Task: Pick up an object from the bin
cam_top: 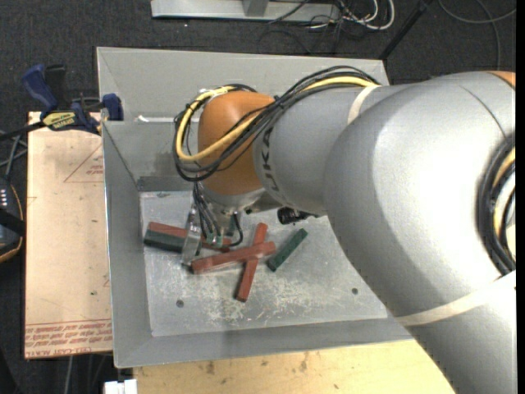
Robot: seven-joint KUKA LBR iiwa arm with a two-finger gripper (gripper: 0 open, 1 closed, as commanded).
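Gripper (207, 240) low over crossed red-brown bars (238, 258) (left of bin (328, 295)), opening cannot be told

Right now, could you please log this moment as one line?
tool: down at crossed red sticks | green stick: beside them

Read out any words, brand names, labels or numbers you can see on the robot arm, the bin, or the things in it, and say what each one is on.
Dark lettering on the grey arm link, running along it next to the orange cover: partly behind the cables, reads KUKA.
Red sticks and green stick: no text.
Bin: no text.
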